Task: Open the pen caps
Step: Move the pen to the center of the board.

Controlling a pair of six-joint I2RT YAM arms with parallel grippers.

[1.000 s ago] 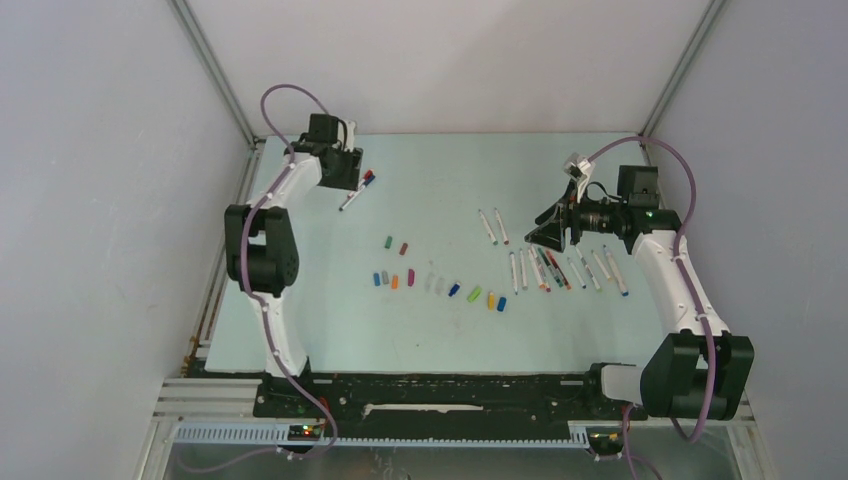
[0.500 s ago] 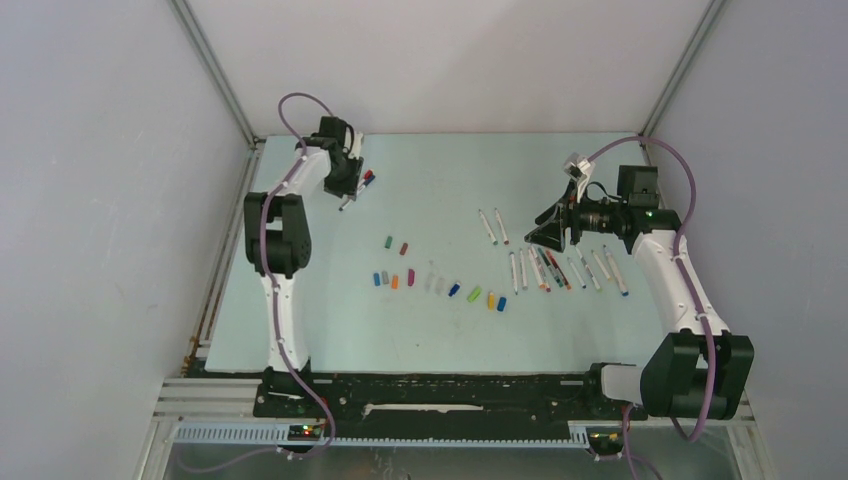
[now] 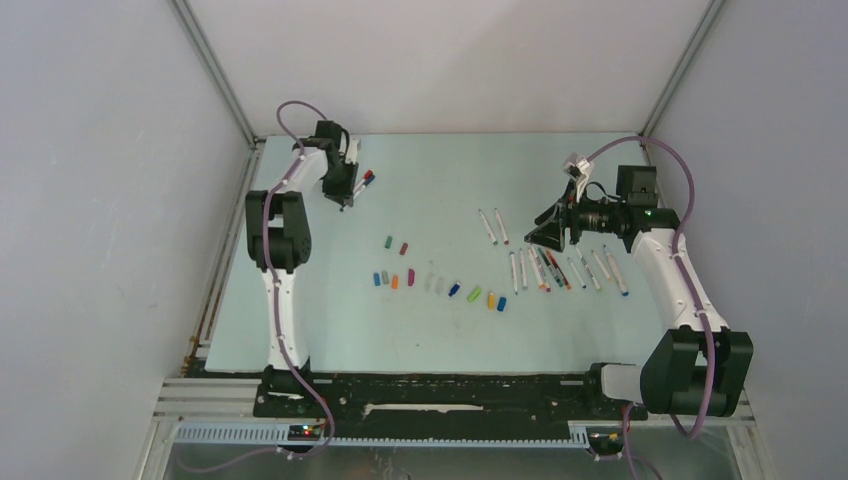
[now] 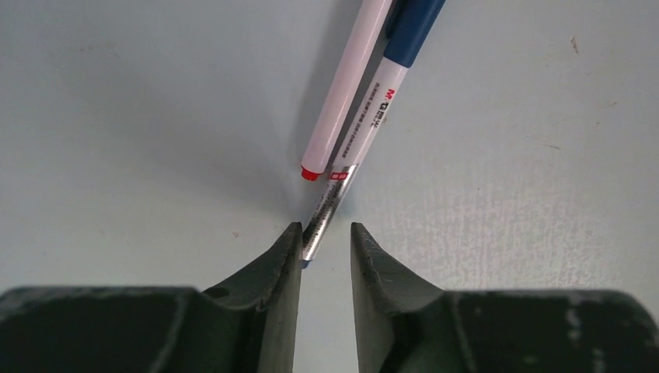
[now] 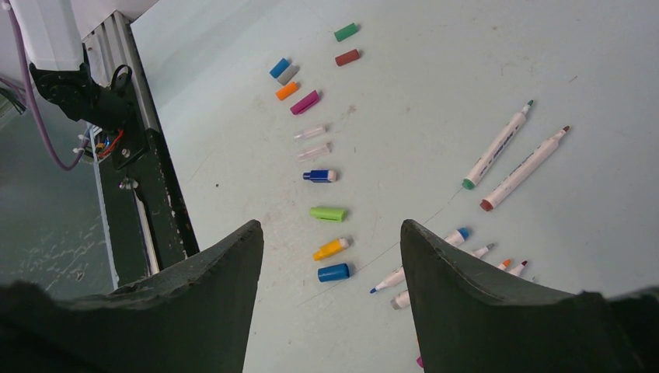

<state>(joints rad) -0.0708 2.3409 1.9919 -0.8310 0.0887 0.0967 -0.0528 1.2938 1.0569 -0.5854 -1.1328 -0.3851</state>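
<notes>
Pale bench (image 3: 440, 330), far-left corner: I'm closing the left end effector (image 4: 325, 237) on the blue-capped pen (image 4: 365, 124)'s tail, barely touching; barrel running toward 1 o'clock, blue cap (image 4: 412, 27) far end. Right end effector (image 5: 332, 249) idling released, farther.

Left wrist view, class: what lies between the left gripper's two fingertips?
In the left wrist view, the tail end of the blue-capped pen lies between the left gripper's fingertips.

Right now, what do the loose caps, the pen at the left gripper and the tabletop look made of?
Loose caps: apparently moulded plastic, solid colours, two see-through.
Pen between the left gripper fingers: smooth white plastic barrel with printed lettering, dark blue cap, shiny silvery end band, possibly foil.
Tabletop: pale, matte, faintly textured sheet; material unclear.
</notes>
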